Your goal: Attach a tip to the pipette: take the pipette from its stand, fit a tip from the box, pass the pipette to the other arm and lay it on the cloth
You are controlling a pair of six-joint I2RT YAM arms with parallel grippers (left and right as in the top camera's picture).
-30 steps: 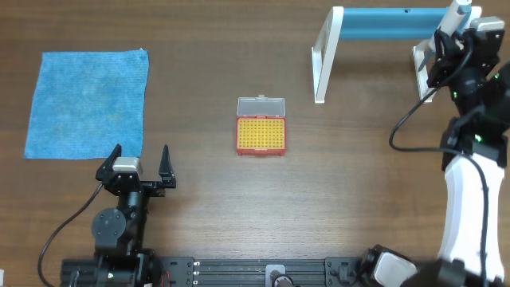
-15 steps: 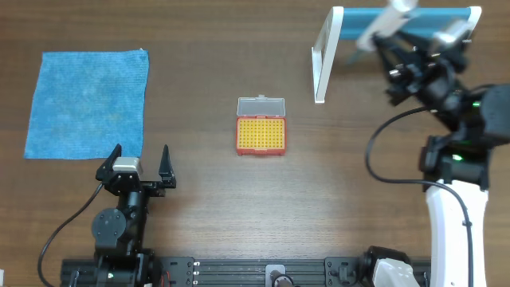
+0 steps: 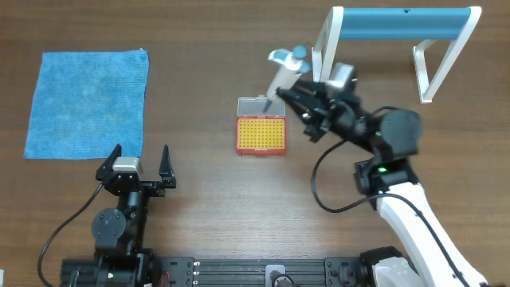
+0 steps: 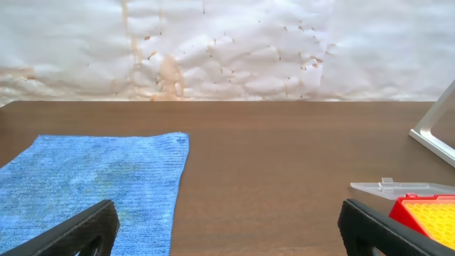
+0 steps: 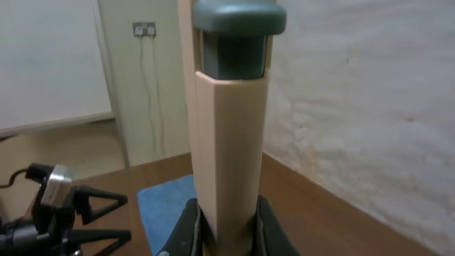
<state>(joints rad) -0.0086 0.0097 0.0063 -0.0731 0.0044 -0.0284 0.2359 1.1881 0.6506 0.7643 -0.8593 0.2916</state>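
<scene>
My right gripper (image 3: pixel 293 94) is shut on the white pipette (image 3: pixel 282 73), whose blue-grey cap sits at its upper end, and holds it tilted above the tip box (image 3: pixel 260 134). That box is orange with yellow tips and an open clear lid, standing mid-table. In the right wrist view the pipette (image 5: pixel 229 142) stands upright between the two fingers (image 5: pixel 186 226). The blue cloth (image 3: pixel 88 102) lies flat at the far left; the left wrist view shows the cloth (image 4: pixel 92 188) and the tip box (image 4: pixel 426 213). My left gripper (image 3: pixel 138 159) rests open near the table's front, just below the cloth.
The pipette stand (image 3: pixel 398 32), a blue bar on white legs, stands at the back right. Bare brown table (image 3: pixel 207 207) lies between the arms. A cable (image 3: pixel 335 175) loops beside the right arm.
The right arm has carried the pipette from the stand at the far right leftwards and towards the front, still high above the tip box. The left arm has not moved.
</scene>
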